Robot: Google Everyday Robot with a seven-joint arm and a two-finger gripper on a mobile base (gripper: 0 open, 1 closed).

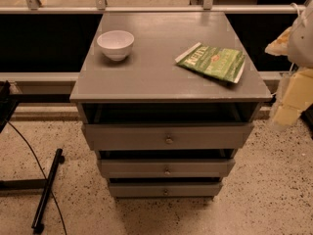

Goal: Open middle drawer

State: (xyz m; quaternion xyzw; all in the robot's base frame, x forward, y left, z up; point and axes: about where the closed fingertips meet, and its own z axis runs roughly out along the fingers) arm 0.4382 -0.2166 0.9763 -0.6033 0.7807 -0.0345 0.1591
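Hand [292,99] at the right edge, beside the worktop [156,77]; open. Middle drawer [142,168] lies down-left of it, front running crosswise, knob [167,171] central, apparently unpulled.

white bowl [115,44] plus a green snack bag [211,62] on the grey cabinet top [151,82], black stand [46,192] down left

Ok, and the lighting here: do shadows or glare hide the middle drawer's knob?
Camera view: warm, fairly even light with no harsh glare, so the middle drawer and its knob read clearly. Camera view: deep shadow fills the gaps above each drawer front. Camera view: the tool hangs at the right edge, pale and brightly lit, beside the cabinet top.
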